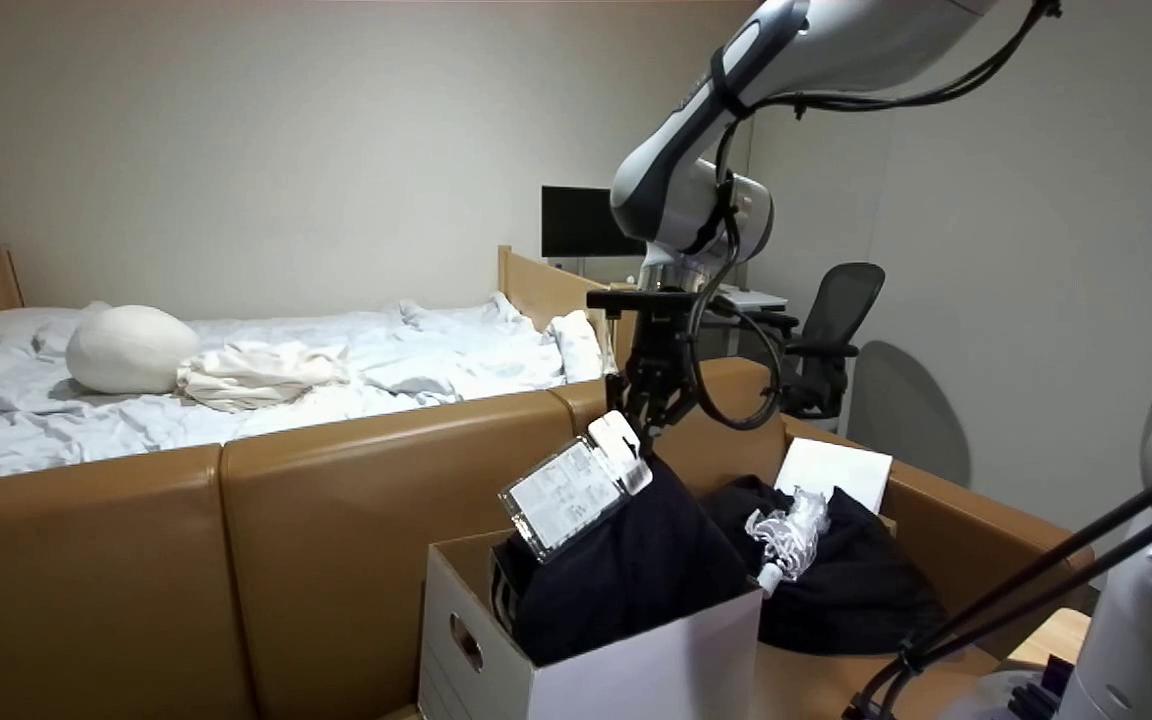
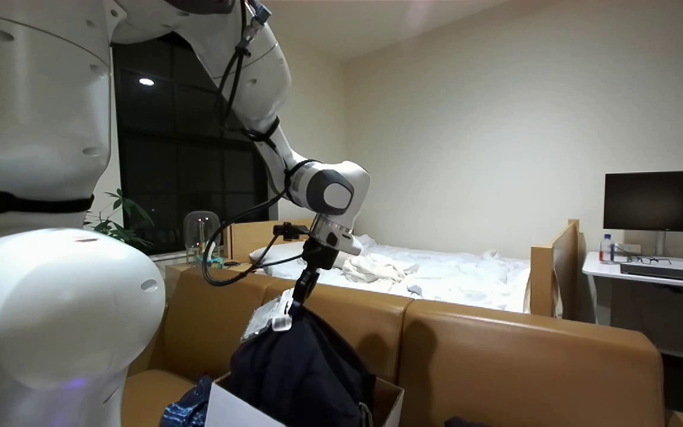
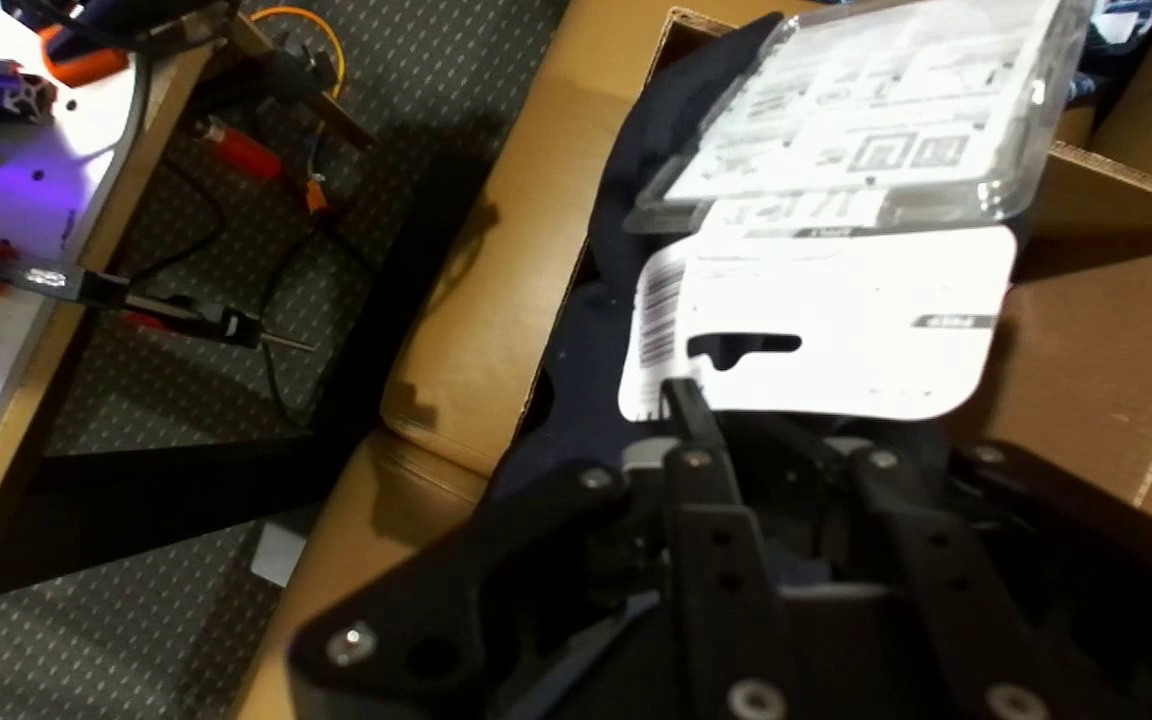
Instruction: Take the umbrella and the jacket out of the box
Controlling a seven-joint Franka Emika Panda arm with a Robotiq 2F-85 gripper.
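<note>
Leftmost of the task's things, in an exterior view, stands the box (image 1: 651,675); a snag on its rim could tip it. A clear package (image 1: 571,495) is caught by its white card in my grip, along with what I take for the jacket (image 1: 636,570). The hand (image 1: 647,438), drawn narrow, pinches the jacket only at its peak; the bulk sits in the box, so its weight could pull loose. Rightmost, what seems the umbrella (image 1: 794,535) lies on black cloth (image 1: 846,600), exposed to knocks from a swinging jacket.

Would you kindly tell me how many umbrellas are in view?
1: the clear umbrella, folded, lying on dark fabric beside the box in an exterior view. Others may be hidden inside the box.
</note>
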